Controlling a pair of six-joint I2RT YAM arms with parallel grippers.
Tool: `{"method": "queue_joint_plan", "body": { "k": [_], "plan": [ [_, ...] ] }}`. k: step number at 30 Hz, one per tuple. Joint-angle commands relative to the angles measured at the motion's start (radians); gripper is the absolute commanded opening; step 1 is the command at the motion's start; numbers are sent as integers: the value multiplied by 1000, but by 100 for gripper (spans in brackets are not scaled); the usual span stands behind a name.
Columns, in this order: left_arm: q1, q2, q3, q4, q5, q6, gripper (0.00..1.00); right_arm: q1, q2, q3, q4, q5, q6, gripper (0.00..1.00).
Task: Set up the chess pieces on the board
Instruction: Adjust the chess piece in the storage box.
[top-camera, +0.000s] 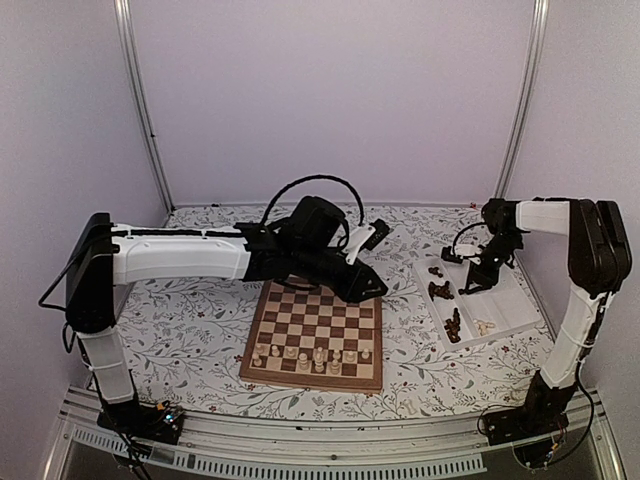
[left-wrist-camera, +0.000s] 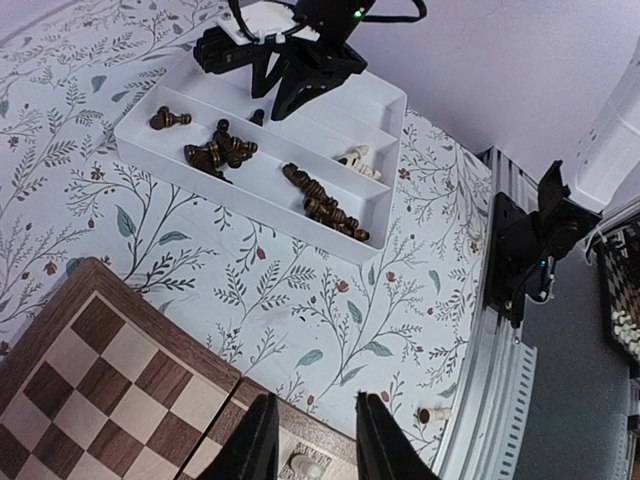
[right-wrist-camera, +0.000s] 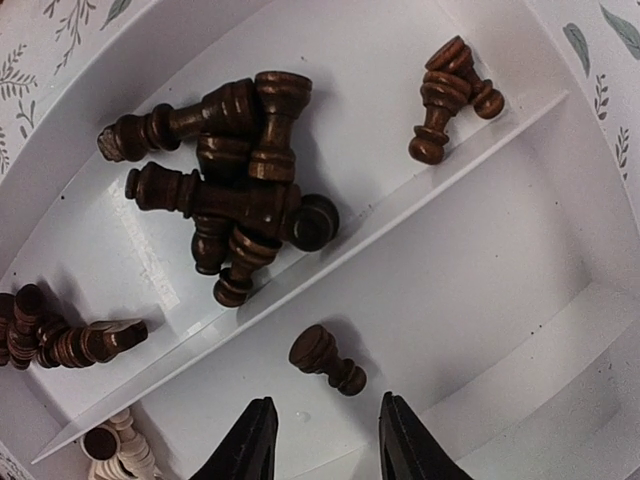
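The board (top-camera: 322, 318) lies mid-table, with pale chess pieces (top-camera: 310, 355) along its near rows. My left gripper (top-camera: 377, 290) hovers over the board's far right corner. In the left wrist view it (left-wrist-camera: 315, 425) is open, and a pale piece (left-wrist-camera: 305, 465) stands on a square below the gap, untouched. My right gripper (top-camera: 468, 287) hangs over the white tray (top-camera: 520, 308). In the right wrist view it (right-wrist-camera: 325, 440) is open, and a dark pawn (right-wrist-camera: 327, 360) lies on its side just ahead of the fingertips. More dark pieces (right-wrist-camera: 235, 195) are heaped in the adjacent compartment.
The tray (left-wrist-camera: 255, 195) also holds two dark pieces (right-wrist-camera: 452, 92), a dark cluster (right-wrist-camera: 55, 338) and pale pieces (right-wrist-camera: 118, 450). One pale piece (left-wrist-camera: 433, 413) lies on the floral cloth beside the metal rail (left-wrist-camera: 490, 400). The left arm stretches across above the board.
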Motion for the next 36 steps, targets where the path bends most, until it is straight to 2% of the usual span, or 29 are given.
{"method": "queue_joint_plan", "body": {
  "k": [1,11,18,22,29,36],
  "plan": [
    [-15,-24,14,-20,-16,14,28,2,48,29,-11,-16,-44,39],
    [-18,-15,30,-41,-24,14,29,5,114,33,6,-26,-51,35],
    [-18,-9,52,-57,-25,17,29,3,90,7,-4,-1,-47,12],
    [-20,-3,66,-58,-26,22,29,3,14,-19,-13,5,-39,6],
    [-24,5,80,-62,-21,21,29,13,-118,-9,-80,-53,14,5],
    [-24,6,82,-63,-33,14,29,127,-210,-74,-107,-134,93,7]
  ]
}}
